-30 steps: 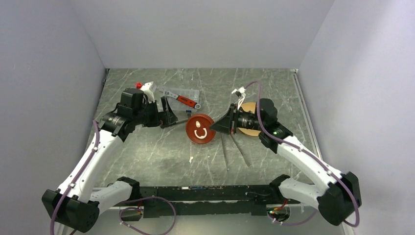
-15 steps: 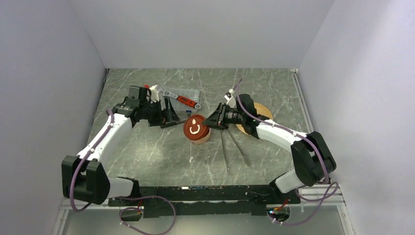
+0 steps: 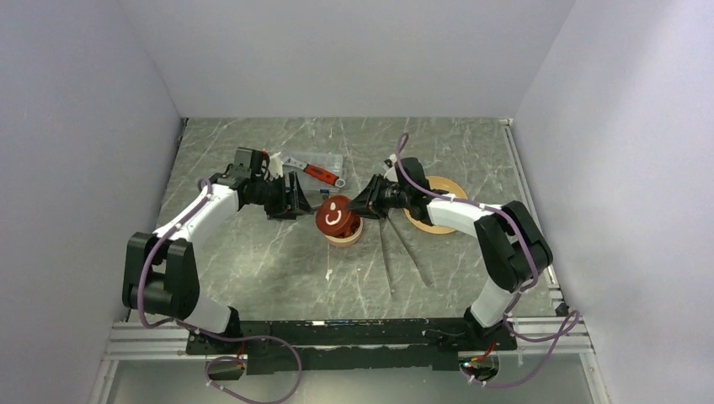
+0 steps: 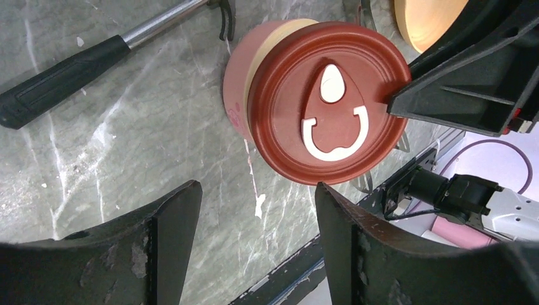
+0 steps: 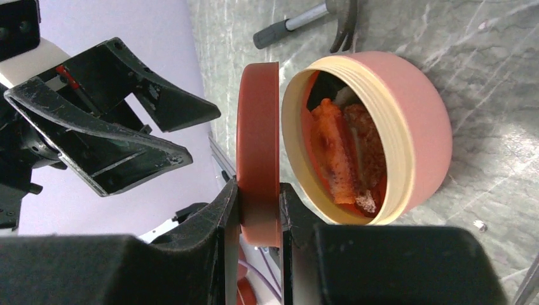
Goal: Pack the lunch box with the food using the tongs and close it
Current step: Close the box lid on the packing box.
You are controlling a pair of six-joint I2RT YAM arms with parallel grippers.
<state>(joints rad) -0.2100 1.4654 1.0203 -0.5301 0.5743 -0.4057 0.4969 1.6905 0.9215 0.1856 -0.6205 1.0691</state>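
The lunch box tub (image 3: 345, 235) stands mid-table, pink outside (image 5: 413, 121) with a cream rim. Food (image 5: 343, 152), orange and brown pieces, lies inside it. My right gripper (image 3: 364, 206) is shut on the edge of the dark red lid (image 5: 257, 127), fingers (image 5: 230, 210) pinching its rim. The lid (image 4: 327, 101) hangs just over the tub's mouth, offset, with a gap showing. My left gripper (image 4: 257, 194) is open and empty, close to the tub's left side (image 3: 301, 202). The tongs (image 3: 400, 252) lie on the table right of the tub.
A black-handled hammer (image 4: 95, 57) lies just left of the tub. The yellow plate (image 3: 446, 187) sits under my right arm. A clear case with a red tool (image 3: 316, 168) is at the back. A small white scrap (image 3: 328, 273) lies in front of the tub.
The right gripper carried the lid left and over the tub. The left arm stretched in toward the tub's left side. Both arm bases swung inward.
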